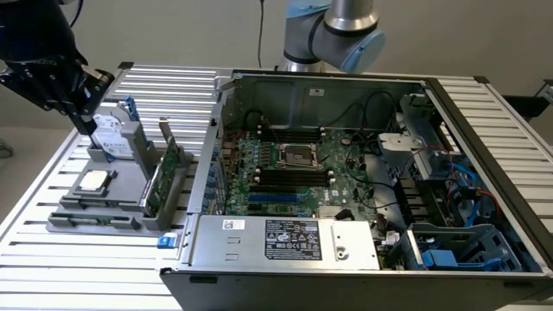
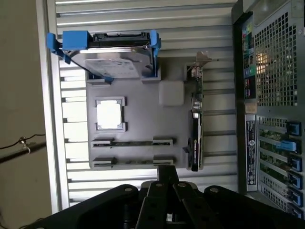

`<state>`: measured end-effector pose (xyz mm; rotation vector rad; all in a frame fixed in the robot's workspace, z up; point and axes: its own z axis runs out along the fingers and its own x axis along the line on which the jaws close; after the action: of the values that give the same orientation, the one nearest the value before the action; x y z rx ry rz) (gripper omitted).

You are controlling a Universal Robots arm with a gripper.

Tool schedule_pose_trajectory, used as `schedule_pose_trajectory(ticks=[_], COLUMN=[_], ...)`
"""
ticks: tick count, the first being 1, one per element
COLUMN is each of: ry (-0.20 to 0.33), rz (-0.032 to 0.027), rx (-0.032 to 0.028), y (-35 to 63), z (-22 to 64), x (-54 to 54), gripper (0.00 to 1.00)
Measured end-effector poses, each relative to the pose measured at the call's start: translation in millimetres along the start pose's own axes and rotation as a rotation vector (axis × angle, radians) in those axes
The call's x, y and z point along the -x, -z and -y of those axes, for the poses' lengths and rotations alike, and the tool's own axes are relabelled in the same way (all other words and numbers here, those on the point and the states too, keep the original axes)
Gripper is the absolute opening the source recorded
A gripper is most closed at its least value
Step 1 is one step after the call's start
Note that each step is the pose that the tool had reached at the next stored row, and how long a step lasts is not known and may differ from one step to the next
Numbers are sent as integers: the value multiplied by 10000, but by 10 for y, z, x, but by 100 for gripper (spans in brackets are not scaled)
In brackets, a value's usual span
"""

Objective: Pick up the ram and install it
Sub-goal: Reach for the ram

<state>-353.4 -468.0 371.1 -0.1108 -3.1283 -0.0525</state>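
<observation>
Two thin ram sticks (image 2: pixel 129 142) stand on edge in the slots of a grey holder (image 2: pixel 143 119), one beside the other; a strip of ram (image 1: pixel 90 220) also shows along the holder's near end in the exterior view. My black gripper (image 1: pixel 87 125) hangs high above the holder's near end, over the ram, well apart from the hard drive. Its fingers (image 2: pixel 167 172) are pressed together and shut with nothing between them.
The holder also carries a square processor (image 2: pixel 109 114), a blue-framed hard drive (image 2: pixel 112 64) and an upright green expansion card (image 1: pixel 164 172). At the exterior view's right lies the open computer case (image 1: pixel 484 129) with its motherboard (image 1: pixel 294 175) and black and blue slots.
</observation>
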Motion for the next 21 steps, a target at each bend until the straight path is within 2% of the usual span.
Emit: schedule_pose_trajectory(ticks=[6, 8, 12, 15, 18, 21], ry=[-7, -8, -8, -8, -6, -5], rz=[-158, -191, -200, -199, -197, -199], rx=[-12, -15, -15, -1, 20, 33], y=[-58, -87, -151, -202, -257, -300], z=[90, 133, 244, 298, 312, 316], x=[-88, -118, -182, -279, -347, -356], gripper=[11, 11, 11, 11, 11, 11])
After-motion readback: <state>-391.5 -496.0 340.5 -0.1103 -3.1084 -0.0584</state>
